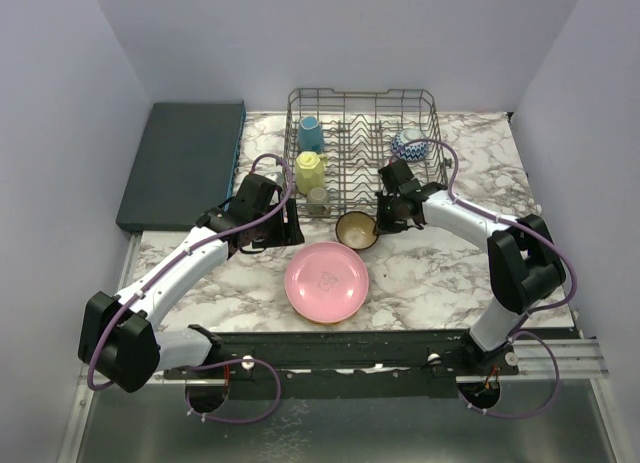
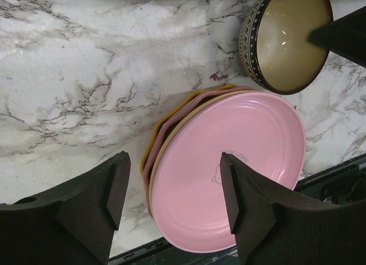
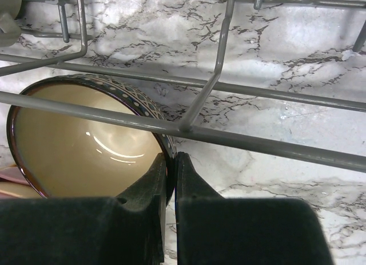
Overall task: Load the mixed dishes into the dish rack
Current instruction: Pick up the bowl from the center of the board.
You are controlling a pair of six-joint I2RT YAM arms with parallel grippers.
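The right end effector (image 3: 171,162) pinches the rim of the small brown patterned bowl (image 3: 74,145); the grey metal wire dish rack (image 3: 229,136) stands just beyond.

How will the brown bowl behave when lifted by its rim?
The brown bowl looks like glazed ceramic: likely rigid, slippery, chippable. The right gripper pinches one rim spot only, so it may tilt or swing. Wires of the dish rack sit close; bumps seem possible.

White links (image 1: 175,273), blk joints (image 1: 122,341), purple cables (image 1: 247,411), blk grippers (image 2: 171,188) (image 3: 171,173)
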